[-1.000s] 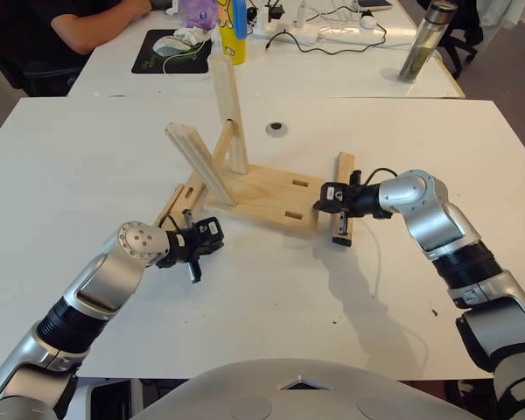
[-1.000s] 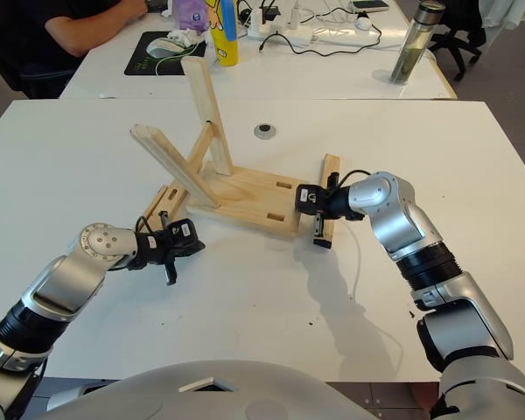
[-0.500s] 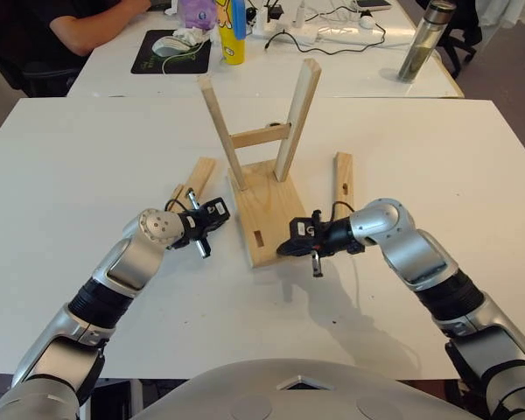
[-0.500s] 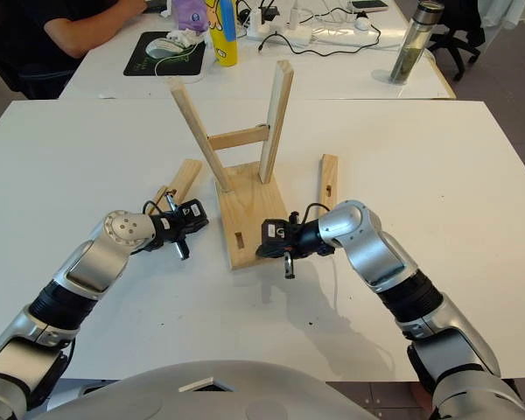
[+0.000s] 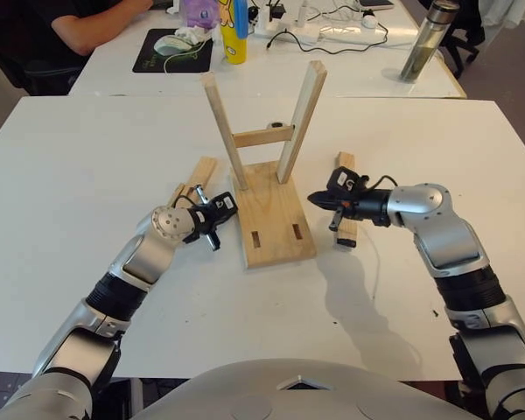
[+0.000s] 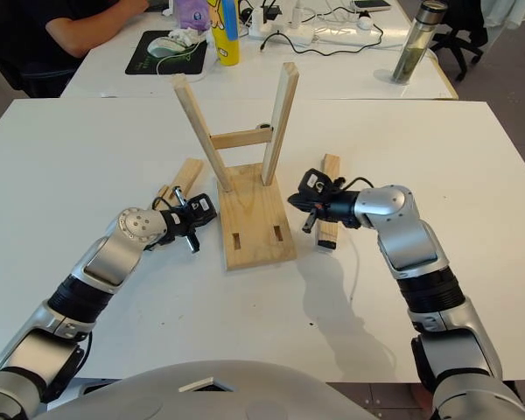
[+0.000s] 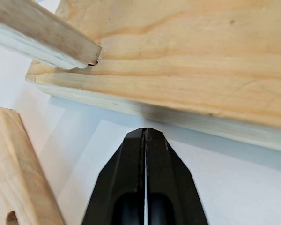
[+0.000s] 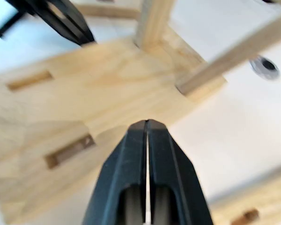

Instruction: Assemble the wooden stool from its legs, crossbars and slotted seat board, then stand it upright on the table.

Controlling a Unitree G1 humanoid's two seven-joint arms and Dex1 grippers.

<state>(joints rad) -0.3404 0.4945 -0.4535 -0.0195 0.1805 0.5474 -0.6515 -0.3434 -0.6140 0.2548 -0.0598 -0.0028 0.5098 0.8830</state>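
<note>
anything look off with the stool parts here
Nothing damaged, but it's half built: one leg pair with its crossbar stands in the seat board; its two near slots are empty. A left loose leg and right loose leg lie beside it.

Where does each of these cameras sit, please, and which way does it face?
Left and right eye views: on the head, facing forward and down at the table, seat board and its two fitted legs; both arms show.
Left wrist view: on the left wrist, facing past the shut left claw at the seat board's edge.
Right wrist view: on the right wrist, facing past the shut right claw at the seat board's slots.
Shared: all show the seat board.
</note>
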